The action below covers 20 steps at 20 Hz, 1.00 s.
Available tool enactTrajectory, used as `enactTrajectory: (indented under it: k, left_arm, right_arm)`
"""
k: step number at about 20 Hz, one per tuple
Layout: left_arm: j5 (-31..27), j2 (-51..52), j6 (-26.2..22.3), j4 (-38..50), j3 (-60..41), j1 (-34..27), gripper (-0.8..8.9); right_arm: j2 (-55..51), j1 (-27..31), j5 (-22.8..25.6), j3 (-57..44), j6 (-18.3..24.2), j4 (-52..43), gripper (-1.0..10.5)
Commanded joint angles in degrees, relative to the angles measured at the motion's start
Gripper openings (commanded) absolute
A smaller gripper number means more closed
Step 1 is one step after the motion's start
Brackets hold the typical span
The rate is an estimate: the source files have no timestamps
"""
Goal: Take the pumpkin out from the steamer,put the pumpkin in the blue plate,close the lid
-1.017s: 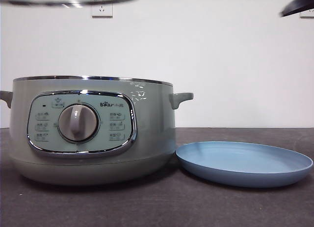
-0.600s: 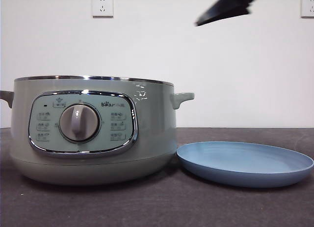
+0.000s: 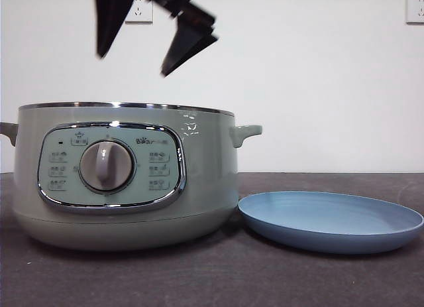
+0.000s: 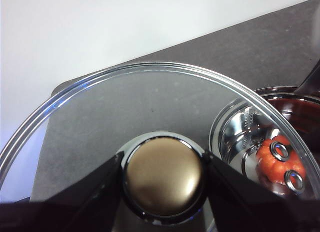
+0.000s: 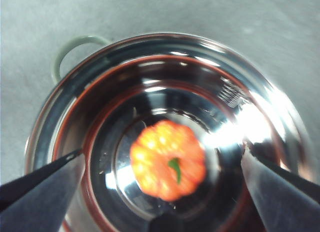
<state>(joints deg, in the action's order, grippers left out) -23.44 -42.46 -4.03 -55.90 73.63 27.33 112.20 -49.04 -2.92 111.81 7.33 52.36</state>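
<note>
The sage-green steamer (image 3: 126, 174) stands open at the table's left. The orange pumpkin (image 5: 167, 167) with its green stem lies upright at the bottom of the steamer's shiny inner pot (image 5: 60, 106). My right gripper (image 3: 132, 65) hangs open above the pot's mouth, its jaws spread wide to either side of the pumpkin and well above it. My left gripper (image 4: 162, 179) is shut on the knob (image 4: 162, 162) of the glass lid (image 4: 125, 101) and holds it up beside the pot, out of the front view. Through the lid I see the pumpkin (image 4: 277, 164). The blue plate (image 3: 331, 221) lies empty.
The blue plate almost touches the steamer's right side, under its side handle (image 3: 246, 132). A white wall with sockets (image 3: 138, 8) stands behind the dark grey table (image 3: 218, 274).
The lid has risen out of the front view's top edge. My right gripper has moved from the top right corner leftward and down to above the steamer.
</note>
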Motion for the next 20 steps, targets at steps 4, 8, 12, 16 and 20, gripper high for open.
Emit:
enactTrajectory:
  k: [4, 8, 12, 16, 20]
  left_arm:
    - [-0.5, 0.8, -0.2, 2.0, 0.7, 0.0, -0.08]
    - [-0.5, 0.8, -0.2, 1.6, 0.7, 0.0, -0.08]
    - [-0.5, 0.8, -0.2, 1.3, 0.7, 0.0, -0.08]
    - [-0.5, 0.8, -0.2, 1.4, 0.7, 0.0, -0.08]
    - [-0.5, 0.6, -0.2, 1.7, 0.7, 0.0, -0.08]
  right_arm:
    - [8.1, -0.6, 0.3, 0.1, 1.4, -0.6, 6.1]
    - [12.5, -0.3, 0.3, 0.1, 1.8, -1.7, 6.0]
    - [14.2, -0.1, 0.6, 0.1, 1.7, -2.6, 4.0]
    - [12.8, -0.1, 4.6, 0.1, 1.8, -2.6, 0.0]
    - [4.6, 1.0, 4.8, 0.1, 1.9, 1.1, 0.0]
